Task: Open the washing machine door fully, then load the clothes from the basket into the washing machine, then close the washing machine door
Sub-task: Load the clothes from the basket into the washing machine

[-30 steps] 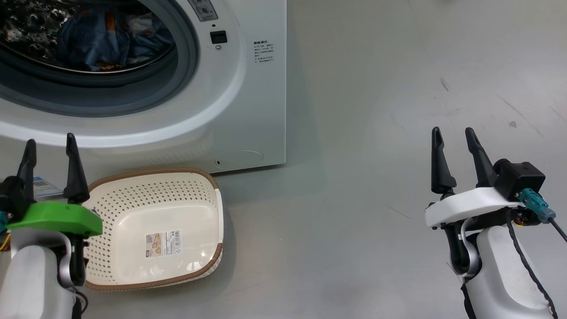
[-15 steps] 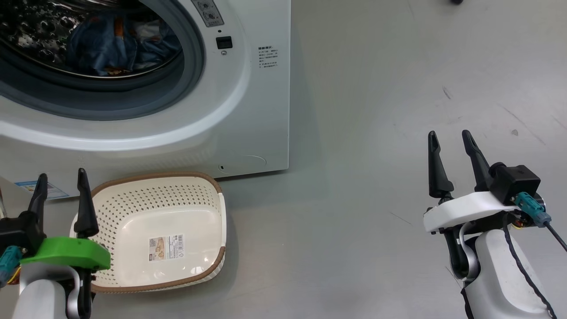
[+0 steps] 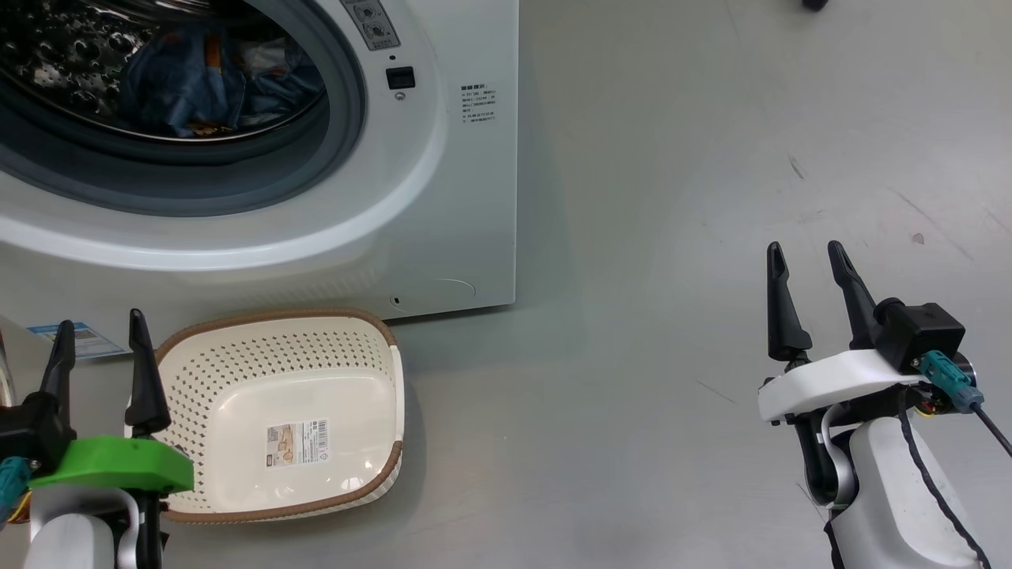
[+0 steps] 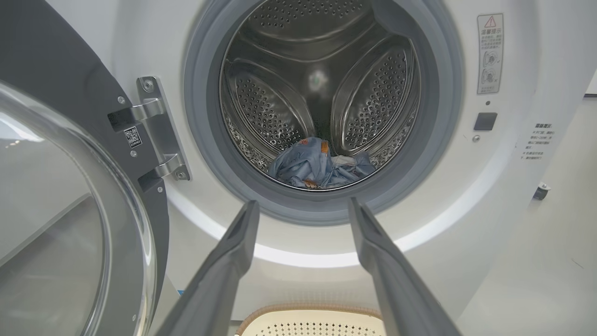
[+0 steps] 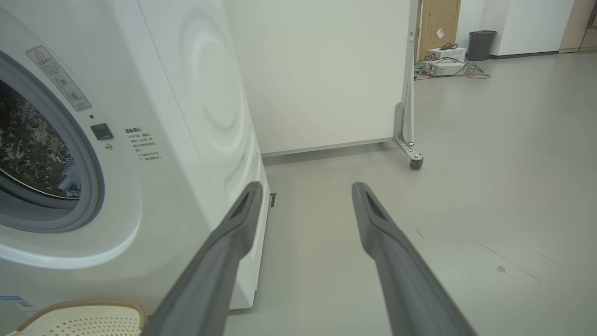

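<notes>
The white washing machine (image 3: pixel 443 205) fills the upper left of the head view. Its door (image 4: pixel 70 196) hangs swung wide to the left in the left wrist view. Light blue clothes (image 4: pixel 317 165) lie at the bottom of the steel drum (image 3: pixel 198 95). On the floor in front sits the cream basket (image 3: pixel 277 411), with just a label on its floor. My left gripper (image 3: pixel 99 332) stands open at the basket's left edge, holding nothing. Over bare floor far to the right, my right gripper (image 3: pixel 806 257) is open too, with nothing between its fingers.
Grey floor (image 3: pixel 672 197) stretches to the right of the machine. A white panel on castors (image 5: pixel 406 116) stands behind the machine's right side. Farther back are a dark bin (image 5: pixel 480 44) and some equipment with cables (image 5: pixel 443 67).
The head view has shifted a little, so the machine and basket sit lower and more to the right. My left gripper has dropped lower in view. The right gripper has barely moved.
</notes>
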Robot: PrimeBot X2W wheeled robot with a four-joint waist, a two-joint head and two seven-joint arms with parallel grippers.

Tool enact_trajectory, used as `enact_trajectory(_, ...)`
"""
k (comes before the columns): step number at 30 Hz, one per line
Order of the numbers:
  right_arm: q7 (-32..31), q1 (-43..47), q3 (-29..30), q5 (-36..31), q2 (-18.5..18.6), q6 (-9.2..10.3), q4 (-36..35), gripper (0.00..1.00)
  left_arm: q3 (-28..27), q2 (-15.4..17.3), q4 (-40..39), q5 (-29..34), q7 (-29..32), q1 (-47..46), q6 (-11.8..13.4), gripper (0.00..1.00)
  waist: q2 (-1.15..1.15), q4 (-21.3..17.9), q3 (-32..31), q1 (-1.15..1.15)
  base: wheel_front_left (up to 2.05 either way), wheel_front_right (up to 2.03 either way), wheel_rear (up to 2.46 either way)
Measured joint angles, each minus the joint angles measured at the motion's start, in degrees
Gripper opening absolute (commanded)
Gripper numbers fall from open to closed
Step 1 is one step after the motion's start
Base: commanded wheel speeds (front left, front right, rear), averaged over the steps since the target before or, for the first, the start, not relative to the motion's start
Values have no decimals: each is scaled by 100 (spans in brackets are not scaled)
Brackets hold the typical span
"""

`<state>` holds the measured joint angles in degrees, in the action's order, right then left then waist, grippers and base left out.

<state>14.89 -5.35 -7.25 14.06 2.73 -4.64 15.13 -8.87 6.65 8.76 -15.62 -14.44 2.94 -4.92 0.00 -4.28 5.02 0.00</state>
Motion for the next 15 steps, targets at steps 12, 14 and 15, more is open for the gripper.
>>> enact_trajectory(12, 0, 5, 26, -1, -1, -1, -3, 100, -16, -53, -81, 51, 0, 151, -1, 100, 0, 9, -47, 0, 0, 0, 0)
enact_trajectory(14, 0, 8, 26, -1, -1, -2, -4, 100, -19, -56, -108, 66, 0, 186, -2, 100, 0, 12, -49, 0, 0, 0, 0)
enact_trajectory(15, 0, 9, 26, -1, -2, -2, -5, 100, -21, -57, -122, 78, 0, 190, -2, 100, 0, 13, -49, 0, 0, 0, 0)
